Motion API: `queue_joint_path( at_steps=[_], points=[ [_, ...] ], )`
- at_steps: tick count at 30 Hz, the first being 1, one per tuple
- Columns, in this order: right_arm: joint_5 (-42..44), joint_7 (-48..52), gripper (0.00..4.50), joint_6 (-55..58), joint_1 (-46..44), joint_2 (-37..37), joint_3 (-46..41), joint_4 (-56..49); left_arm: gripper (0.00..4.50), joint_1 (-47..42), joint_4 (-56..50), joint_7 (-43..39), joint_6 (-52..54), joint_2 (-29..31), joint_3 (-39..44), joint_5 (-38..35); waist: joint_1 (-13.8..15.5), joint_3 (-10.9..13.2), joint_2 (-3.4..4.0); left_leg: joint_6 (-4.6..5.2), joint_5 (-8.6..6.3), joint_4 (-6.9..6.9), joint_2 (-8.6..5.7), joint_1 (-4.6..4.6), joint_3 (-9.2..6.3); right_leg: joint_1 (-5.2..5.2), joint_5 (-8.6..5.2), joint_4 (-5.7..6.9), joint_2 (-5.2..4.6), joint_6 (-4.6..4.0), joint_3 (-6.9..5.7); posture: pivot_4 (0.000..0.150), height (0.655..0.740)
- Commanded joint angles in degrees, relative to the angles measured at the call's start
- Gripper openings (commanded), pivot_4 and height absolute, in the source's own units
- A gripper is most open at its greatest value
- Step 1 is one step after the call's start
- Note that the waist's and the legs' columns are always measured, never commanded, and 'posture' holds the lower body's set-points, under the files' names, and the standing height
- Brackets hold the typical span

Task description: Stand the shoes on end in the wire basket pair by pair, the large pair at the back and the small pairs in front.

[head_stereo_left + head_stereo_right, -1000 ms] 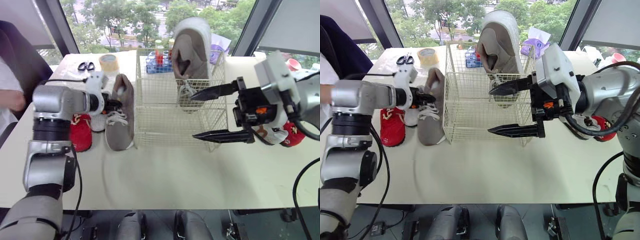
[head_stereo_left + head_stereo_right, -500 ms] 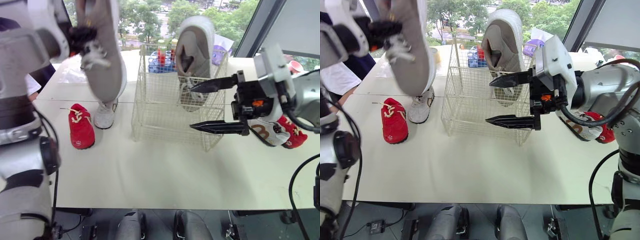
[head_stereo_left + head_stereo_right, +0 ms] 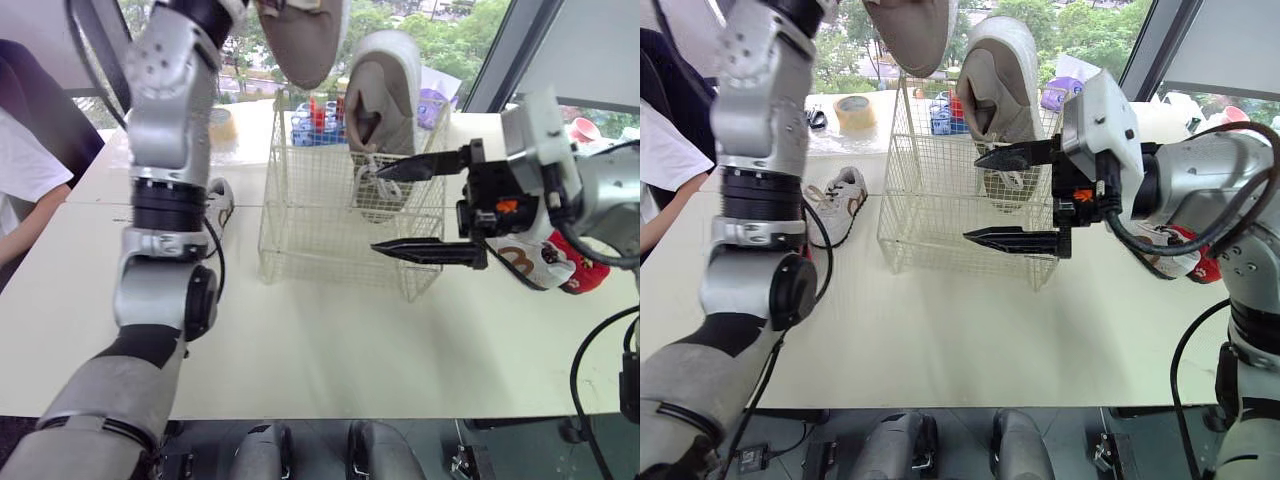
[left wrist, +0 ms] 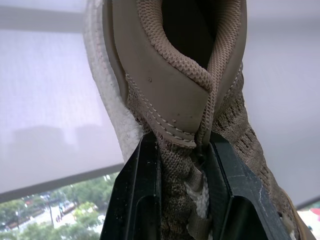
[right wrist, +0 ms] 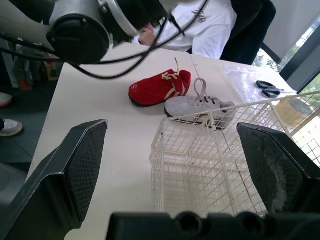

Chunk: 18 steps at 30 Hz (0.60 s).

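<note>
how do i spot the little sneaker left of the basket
Find the wire basket mid-table. Just off its left side a small shoe lies on the tabletop. It is pale grey with white laces, unlike the red shoe next to it.

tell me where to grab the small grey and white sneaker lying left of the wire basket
Pinch the heel collar from above, one finger inside the opening. The small grey and white sneaker sits sole-down on the cream table with its opening up, so the collar rim probably gives the best purchase; the white wire basket and a small red shoe flank it.
</note>
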Motion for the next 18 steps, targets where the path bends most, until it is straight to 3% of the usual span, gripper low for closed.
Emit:
queue_joint_path(
  at_steps=[1,7,10,13,18],
  points=[
    [1.73,-1.38,4.50,0.14,0.47,-0.66,-3.25,-2.18,0.58,1.73,5.86,3.29,-12.79,-1.54,-0.59,3.77,-0.02,0.00,0.00,0.00,0.00,0.00,0.00,-0.01,0.00,0.00,0.00,0.00,0.00,0.00,0.00,0.150,0.7400],
    [2.97,-2.86,4.50,0.61,1.56,-1.27,-4.49,-3.31,0.58,5.37,19.30,5.50,-27.33,-5.92,-1.27,6.29,0.05,-0.01,-0.01,0.26,-0.15,0.02,-0.01,-0.02,-0.01,0.01,0.03,-0.02,-0.03,0.03,-0.01,0.150,0.7400],
    [3.86,-3.53,4.50,1.01,1.72,-1.55,-5.07,-3.72,0.58,8.07,22.50,4.21,-29.79,-8.39,-2.00,6.05,0.09,-0.05,-0.01,0.35,-0.20,0.03,-0.01,0.00,-0.01,0.04,0.03,-0.04,-0.04,0.04,-0.01,0.150,0.7400],
    [4.48,-4.25,4.50,1.43,1.90,-1.88,-5.41,-4.13,0.58,11.48,22.07,3.30,-28.23,-10.51,-3.43,6.37,0.05,-0.05,-0.01,0.44,-0.25,0.04,-0.01,0.04,-0.02,0.09,0.04,-0.03,-0.05,0.03,-0.01,0.150,0.7400],
    [5.51,-5.20,4.50,1.88,2.22,-2.30,-5.82,-4.60,0.58,18.59,12.32,2.99,-18.60,-11.29,-6.68,8.09,0.09,-0.08,0.05,0.44,-0.25,0.05,-0.01,0.04,-0.11,0.10,0.07,-0.02,-0.05,-0.01,-0.06,0.150,0.7400]
  ],
)
